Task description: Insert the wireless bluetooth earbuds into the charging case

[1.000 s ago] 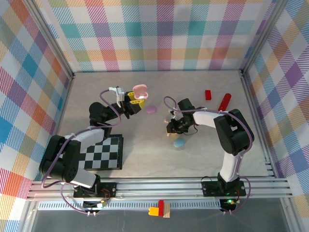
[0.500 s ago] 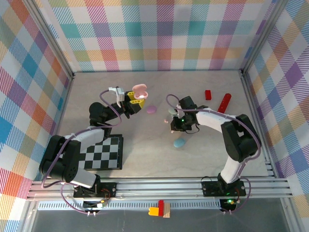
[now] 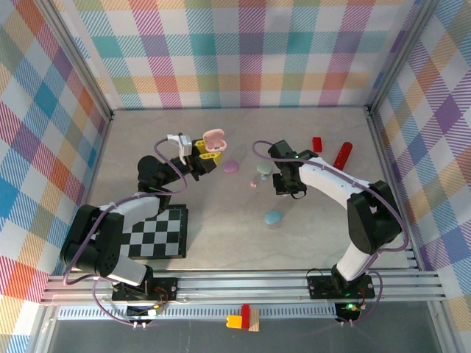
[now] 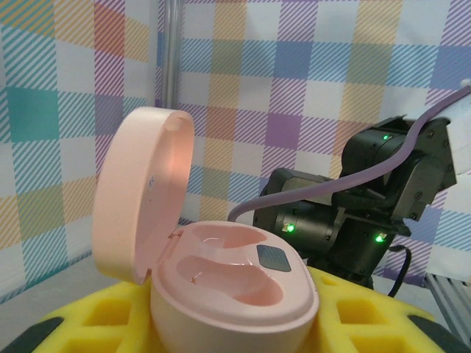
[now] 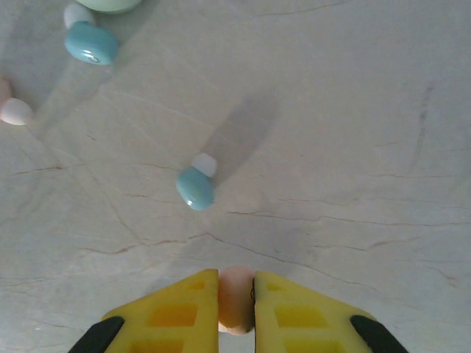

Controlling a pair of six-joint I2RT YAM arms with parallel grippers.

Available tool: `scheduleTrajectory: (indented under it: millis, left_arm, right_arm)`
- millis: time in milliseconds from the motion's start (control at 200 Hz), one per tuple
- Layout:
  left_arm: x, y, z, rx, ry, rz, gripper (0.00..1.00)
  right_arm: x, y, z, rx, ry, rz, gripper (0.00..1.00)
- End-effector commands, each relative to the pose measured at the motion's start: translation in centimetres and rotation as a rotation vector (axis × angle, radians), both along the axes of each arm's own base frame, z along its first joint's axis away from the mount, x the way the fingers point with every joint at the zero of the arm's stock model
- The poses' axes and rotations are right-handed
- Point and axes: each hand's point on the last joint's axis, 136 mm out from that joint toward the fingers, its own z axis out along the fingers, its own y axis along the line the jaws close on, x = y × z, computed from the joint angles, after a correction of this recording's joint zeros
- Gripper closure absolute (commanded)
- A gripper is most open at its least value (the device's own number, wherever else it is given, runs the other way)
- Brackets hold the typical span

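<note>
- The left tool point(image 3: 205, 153) is clamped on the pink charging case point(image 4: 234, 288), with yellow pads under it on both sides.
- The case sits upright in that grip, off the tabletop point(image 3: 221, 213), toward the back left of the work area.
- Its lid point(image 4: 143, 197) stands open, hinged up on the left in the left wrist view, and the two hollows in the base face up.
- The right tool point(image 5: 235, 283) is closed on a pink earbud point(image 5: 235, 301), which sits pinched between the two yellow fingers, with only its rounded end showing.
- That tool points down at the tabletop near the middle of the work area, well apart from the charging case.
- A blue earbud point(image 5: 195, 189) with a white tip lies on the tabletop just ahead of the right tool's fingers.
- A second blue earbud point(image 5: 90, 43) lies farther off, just beside the mint case point(image 3: 263, 170).
- A pale pink earbud point(image 5: 13, 110) lies at the left edge of the right wrist view, apart from both blue ones.
- From above we also see a purple case point(image 3: 231, 167) between the two tools and a blue case point(image 3: 274, 218) nearer the arm bases.
- Two red blocks point(image 3: 317, 144) lie toward the back right, and a checkered board point(image 3: 158, 232) lies by the left arm.
</note>
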Motion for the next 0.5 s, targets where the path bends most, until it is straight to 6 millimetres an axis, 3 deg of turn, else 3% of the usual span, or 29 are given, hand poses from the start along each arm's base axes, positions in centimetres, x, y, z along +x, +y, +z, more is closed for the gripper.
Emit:
scheduleTrajectory:
  millis: [0,175,325,495]
  left_arm:
    - [0.0,-0.4,-0.4,0.022,-0.025,-0.002,0.62]
    - [-0.3,-0.9,-0.9,0.057,-0.025,-0.003,0.62]
    - [-0.9,-2.3,-1.7,0.127,-0.025,-0.029,0.62]
    - [-2.0,-4.7,-2.6,0.184,-0.026,-0.091,0.62]
  right_arm:
    - [-0.1,-1.5,1.6,-0.089,-0.040,0.014,0.85]
    - [0.6,0.9,4.7,0.101,-0.191,0.061,0.84]
    - [0.9,3.6,10.1,0.313,-0.382,0.172,0.86]
    - [-0.3,6.4,16.4,0.497,-0.517,0.342,0.87]
